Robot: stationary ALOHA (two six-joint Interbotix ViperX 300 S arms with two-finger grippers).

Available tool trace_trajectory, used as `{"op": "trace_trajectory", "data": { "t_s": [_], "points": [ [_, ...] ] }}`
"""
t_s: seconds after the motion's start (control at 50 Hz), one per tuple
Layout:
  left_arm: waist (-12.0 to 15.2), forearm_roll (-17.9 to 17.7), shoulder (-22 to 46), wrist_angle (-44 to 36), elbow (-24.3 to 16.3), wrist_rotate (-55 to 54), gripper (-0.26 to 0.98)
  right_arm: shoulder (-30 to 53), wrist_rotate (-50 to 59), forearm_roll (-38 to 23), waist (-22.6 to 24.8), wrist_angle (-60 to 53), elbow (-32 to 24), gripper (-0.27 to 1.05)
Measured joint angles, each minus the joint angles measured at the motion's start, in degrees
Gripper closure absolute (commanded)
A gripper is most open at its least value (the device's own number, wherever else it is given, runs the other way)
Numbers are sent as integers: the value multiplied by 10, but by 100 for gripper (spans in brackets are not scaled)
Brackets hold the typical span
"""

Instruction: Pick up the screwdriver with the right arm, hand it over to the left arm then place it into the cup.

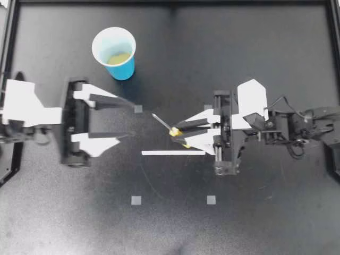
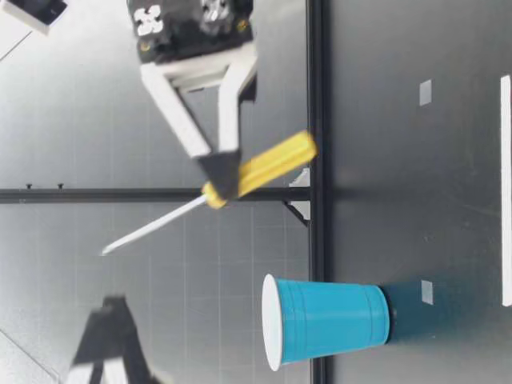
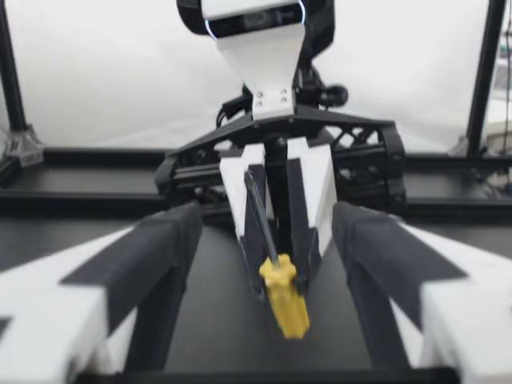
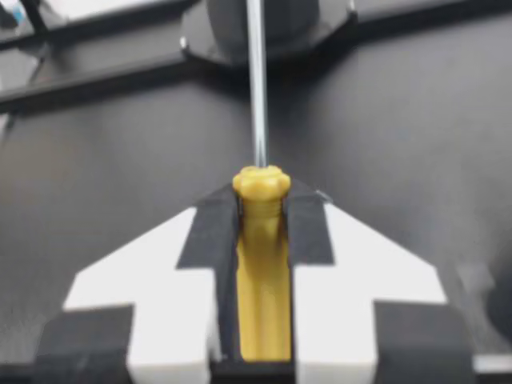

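Yellow-handled screwdriver [image 1: 169, 128] pinched in our right claw [image 1: 178, 135], off the counter [image 1: 239, 53] | our left claw [image 1: 133, 120] gaping | cup [image 1: 125, 69] upright

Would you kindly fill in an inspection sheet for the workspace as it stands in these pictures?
Surface: dark table, marked with a white strip and small grey squares.
Job's things: screwdriver with a yellow handle, held above the table, shaft pointing toward my left arm; blue cup upright, mouth open, apart from both grippers.
Clutter: nothing seen.
Grippers: right gripper shut on the screwdriver's handle; left gripper open and empty, facing the screwdriver's tip.
Cables: black cables looped at my right arm's wrist, clear of the table's middle.
Surroundings: black frame around the table; a pale wall behind in the left wrist view.
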Motion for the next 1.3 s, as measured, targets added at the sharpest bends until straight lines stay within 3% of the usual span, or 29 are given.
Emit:
{"op": "trace_trajectory", "data": {
  "t_s": [0.16,0.5,0.72,1.02,1.3],
  "points": [
    [-1,0,32,-9,-27,0,7,12,-2,-2,0,-8,-22,71],
    [-1,1,40,-12,-36,0,8,13,-26,-4,0,-9,-45,71],
    [0,2,42,-19,-39,0,25,13,-27,-4,0,-9,-50,71],
    [-1,3,52,-25,-51,-4,65,15,-27,-4,-2,-9,-53,71],
    [0,8,54,-25,-53,-21,67,16,-27,-4,-2,-9,-52,71]
  ]
}}
